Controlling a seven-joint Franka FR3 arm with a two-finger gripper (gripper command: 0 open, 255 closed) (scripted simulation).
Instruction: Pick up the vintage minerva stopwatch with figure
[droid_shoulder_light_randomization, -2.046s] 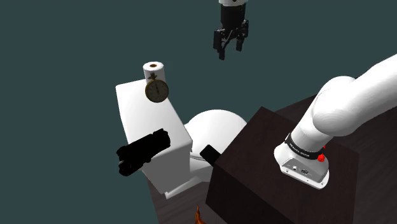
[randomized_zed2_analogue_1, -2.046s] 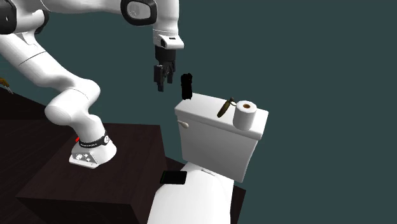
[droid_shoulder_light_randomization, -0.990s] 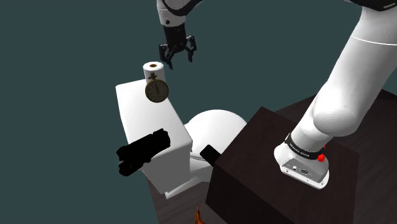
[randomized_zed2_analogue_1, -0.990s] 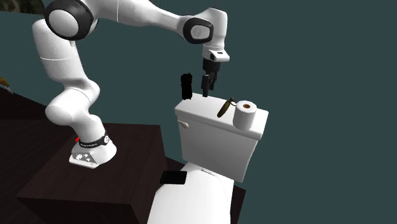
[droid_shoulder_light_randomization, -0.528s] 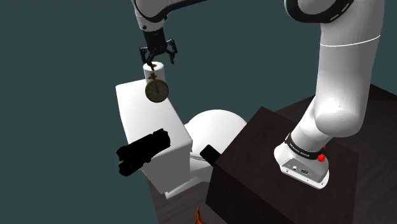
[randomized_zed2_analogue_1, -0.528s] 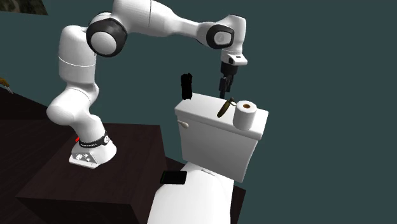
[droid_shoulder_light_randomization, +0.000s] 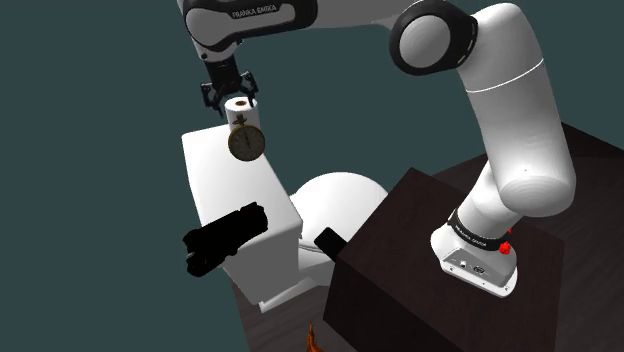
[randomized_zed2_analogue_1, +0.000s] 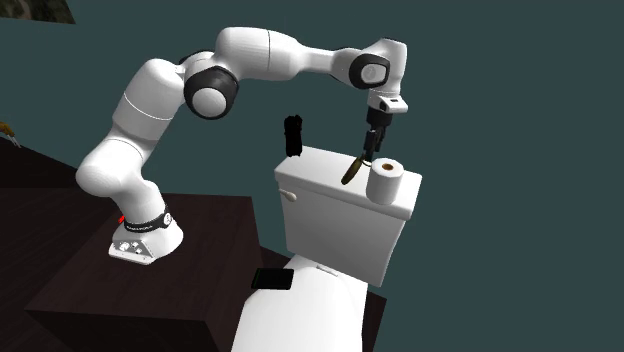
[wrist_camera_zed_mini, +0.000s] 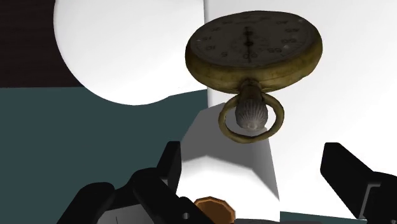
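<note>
Moved since half a second before: the gripper (droid_shoulder_light_randomization: 228, 97) has been carried further toward the shoulder view's left and lower. It is now seen just behind the top of the toilet roll (droid_shoulder_light_randomization: 241, 107). The arm (droid_shoulder_light_randomization: 520, 130) is stretched in a longer arch out from the stand (droid_shoulder_light_randomization: 420, 270). Stopwatch, roll and the other items are found unchanged in place.

Gripper state: the fingers (wrist_camera_zed_mini: 167, 167) are spread wide, with nothing clasped between them. In the wrist view the roll's brown core is seen low in the picture, between the two fingers, and the stopwatch is seen large in front of the roll.

Stopwatch (wrist_camera_zed_mini: 254, 51): round brass-coloured case, pale dial with dark markings, ribbed crown set inside a ring bow. It is stood on edge on the white tank lid (droid_shoulder_light_randomization: 230, 190), tilted back against the roll and touching it, crown end uppermost. In the second exterior view it is seen edge-on as a thin slanted bar, with the gripper's tips just above its upper end. Whether contact is made cannot be told.

Also noted: a black object (droid_shoulder_light_randomization: 224, 240), its shape not made out, is placed at the tank lid's other end, well apart from the stopwatch. A white toilet lid (droid_shoulder_light_randomization: 340, 195) is seen below the tank. A small flat black item (droid_shoulder_light_randomization: 328, 240) is laid at its edge, just beside the stand. A plain teal backdrop (droid_shoulder_light_randomization: 90, 120) is seen behind everything.
</note>
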